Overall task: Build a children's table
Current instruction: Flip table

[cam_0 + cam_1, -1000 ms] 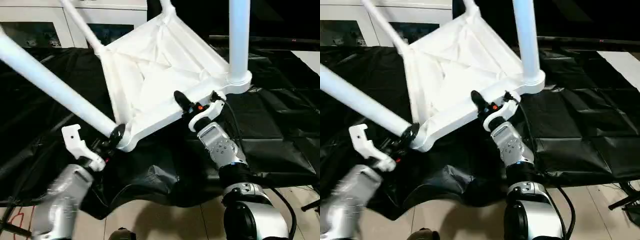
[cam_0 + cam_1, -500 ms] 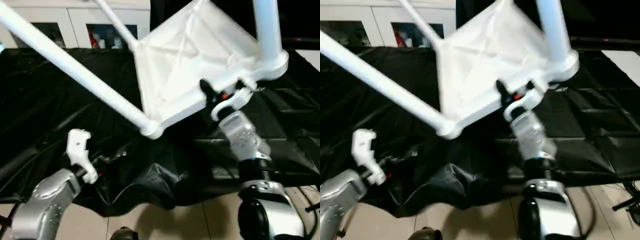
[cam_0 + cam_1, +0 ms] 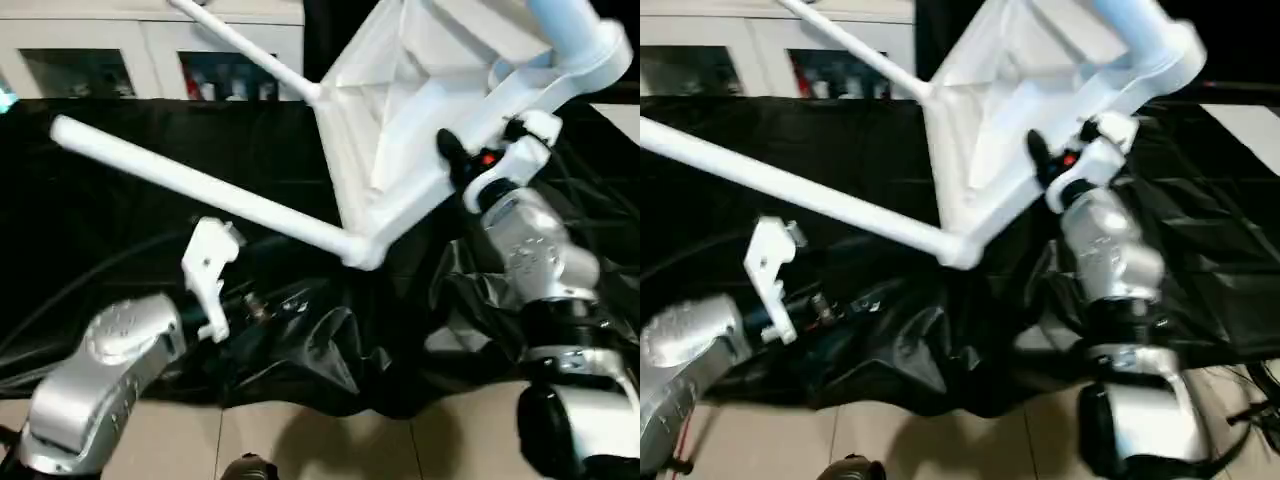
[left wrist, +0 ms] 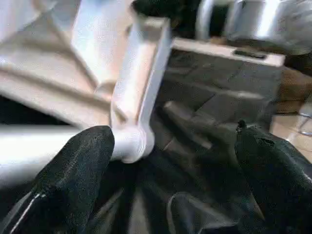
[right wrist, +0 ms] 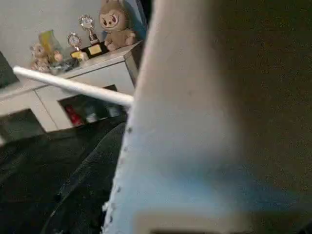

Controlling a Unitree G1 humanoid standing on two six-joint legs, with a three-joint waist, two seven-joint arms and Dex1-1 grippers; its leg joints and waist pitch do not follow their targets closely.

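Observation:
The children's table hangs tilted off the work table, its ribbed white tabletop (image 3: 400,110) facing me. One long leg (image 3: 190,180) runs left from the near corner socket (image 3: 362,250); two others (image 3: 240,45) (image 3: 575,20) stick out at the top. My right gripper (image 3: 470,165) is shut on the tabletop's near rim, a black finger lying over it. My left gripper (image 4: 170,195) stands open below that leg, apart from it. Between its fingertips (image 4: 73,175) there is nothing, and the socket (image 4: 131,144) lies beyond them.
Crumpled black cloth (image 3: 300,350) covers the work table under the children's table, with pale floor tiles (image 3: 300,440) at the near edge. A white glass-door cabinet (image 3: 100,50) stands at the back. On its top sit a plush toy (image 5: 114,22) and trophies.
My left gripper has let go of the near corner socket, opened and moved away from it. The right arm has swung the table up and to the right, tilting it more.

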